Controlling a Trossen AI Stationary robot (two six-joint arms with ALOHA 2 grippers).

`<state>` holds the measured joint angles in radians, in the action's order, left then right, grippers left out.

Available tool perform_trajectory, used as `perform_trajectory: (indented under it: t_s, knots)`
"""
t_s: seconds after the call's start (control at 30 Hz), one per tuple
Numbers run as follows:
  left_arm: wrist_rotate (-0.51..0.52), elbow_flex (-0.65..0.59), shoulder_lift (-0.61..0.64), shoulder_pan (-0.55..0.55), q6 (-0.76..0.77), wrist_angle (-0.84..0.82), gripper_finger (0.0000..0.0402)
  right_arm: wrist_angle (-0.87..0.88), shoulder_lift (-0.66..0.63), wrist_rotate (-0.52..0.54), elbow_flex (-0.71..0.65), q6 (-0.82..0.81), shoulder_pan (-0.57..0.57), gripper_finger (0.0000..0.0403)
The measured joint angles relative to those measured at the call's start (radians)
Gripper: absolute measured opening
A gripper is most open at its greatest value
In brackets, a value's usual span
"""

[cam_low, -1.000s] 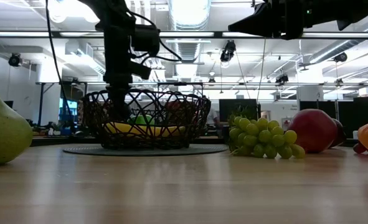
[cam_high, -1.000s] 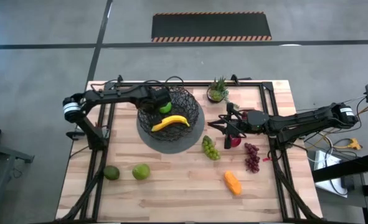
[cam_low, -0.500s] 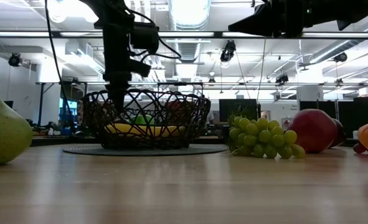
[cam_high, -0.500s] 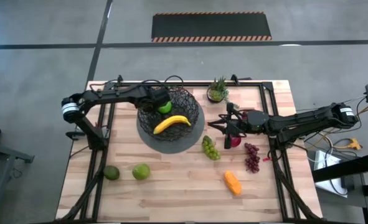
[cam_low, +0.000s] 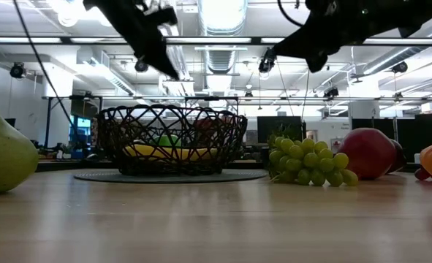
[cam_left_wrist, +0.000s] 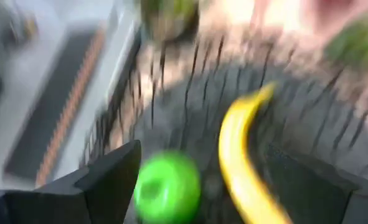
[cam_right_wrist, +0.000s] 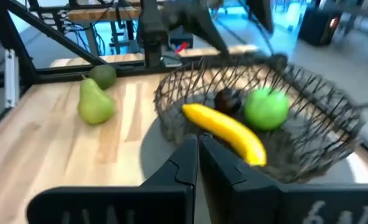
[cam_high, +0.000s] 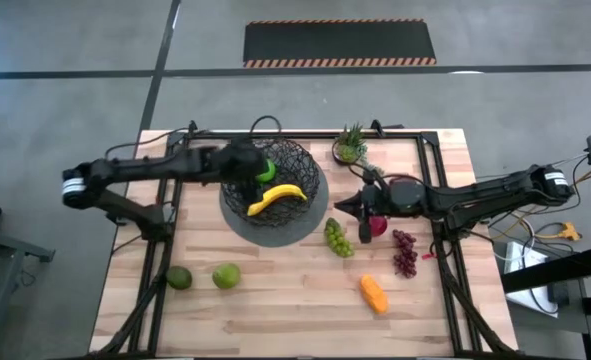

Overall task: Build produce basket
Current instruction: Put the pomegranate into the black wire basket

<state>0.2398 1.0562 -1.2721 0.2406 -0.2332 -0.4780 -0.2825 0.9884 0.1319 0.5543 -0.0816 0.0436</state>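
Looking straight down: basket [cam_high: 275, 190] near the tabletop's far edge, holding banana [cam_high: 275, 197] and green apple [cam_high: 265, 171]; left gripper [cam_high: 237, 166] over the basket's left rim, right gripper [cam_high: 351, 207] over the red apple [cam_high: 378, 226] toward the right edge; green grapes [cam_high: 337, 238], purple grapes [cam_high: 405, 252], orange piece [cam_high: 374, 294], pear [cam_high: 179, 278] and lime [cam_high: 226, 275] outside the basket. Low view: both arms raised clear of the basket. Left wrist view: fingers [cam_left_wrist: 112, 180] spread wide, empty, above the apple. Right wrist view: fingers [cam_right_wrist: 190, 163] pressed together, empty. Risk: shut fingers descending onto the red apple, knocking it toward the right edge.
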Motion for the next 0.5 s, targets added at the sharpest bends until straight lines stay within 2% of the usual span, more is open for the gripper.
perform_trajectory:
  t_s: [0.17,0.27,0.37,0.5]
  knots:
    - [-0.004,-0.168,0.114,-0.031,-0.078,0.343,0.0322,-0.044,0.044,0.003,0.002,-0.085,0.018,0.0009]
    - [-0.004,-0.262,0.164,-0.031,-0.11,0.521,0.0322,0.009,0.061,0.002,0.032,-0.111,0.022,0.0009]
    - [-0.004,-0.331,0.195,-0.031,-0.123,0.622,0.0322,0.203,0.06,0.002,0.099,-0.144,0.022,0.0009]
    - [-0.004,-0.358,0.222,-0.031,-0.124,0.663,0.0322,0.614,0.06,-0.001,0.246,-0.188,0.021,0.0009]
